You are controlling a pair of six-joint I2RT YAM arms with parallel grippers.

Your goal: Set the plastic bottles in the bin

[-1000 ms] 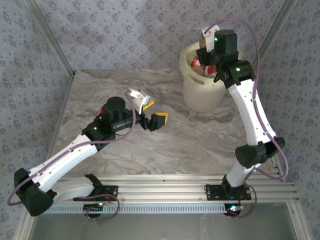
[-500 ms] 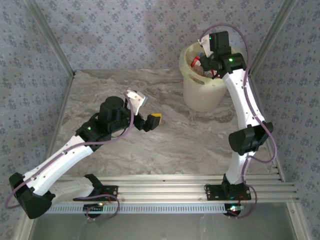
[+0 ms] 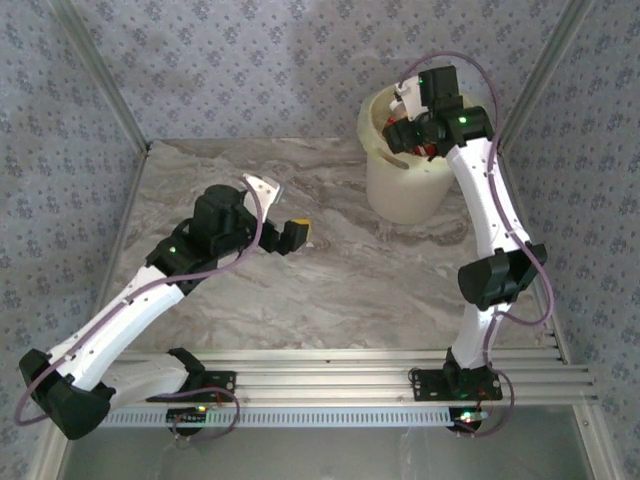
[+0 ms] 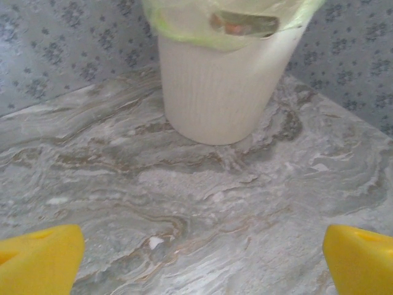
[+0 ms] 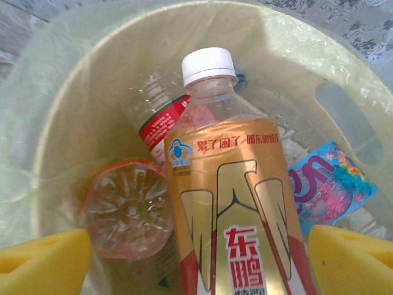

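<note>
— Left end effector (image 4: 198,258) first, being nearest: yellow pads spread wide, nothing between them, over the marble table (image 4: 184,203) and facing the bin (image 4: 215,92). It looks to be moving to me.

— And the right end effector (image 5: 198,258)?

— Over the bin's mouth, pads wide. The white-capped bottle (image 5: 227,184) with the orange label lies between them, cap toward the far wall. There is a gap on its left side. On the right I can't tell whether the pad touches the label.

— So how should it finish the drop cleanly?

— Hold the jaws wide and lift straight up until the pads clear the rim, then swing away. A sideways pull could snag that label and drag the bottle out.

— What's beneath it?

— A clear bottle (image 5: 126,209) seen base-on, a red-labelled bottle (image 5: 163,123), and a blue-labelled bottle (image 5: 328,181) to the right. The pile looks loose, so the top bottle may roll, but the walls look tall enough to hold it.
</note>
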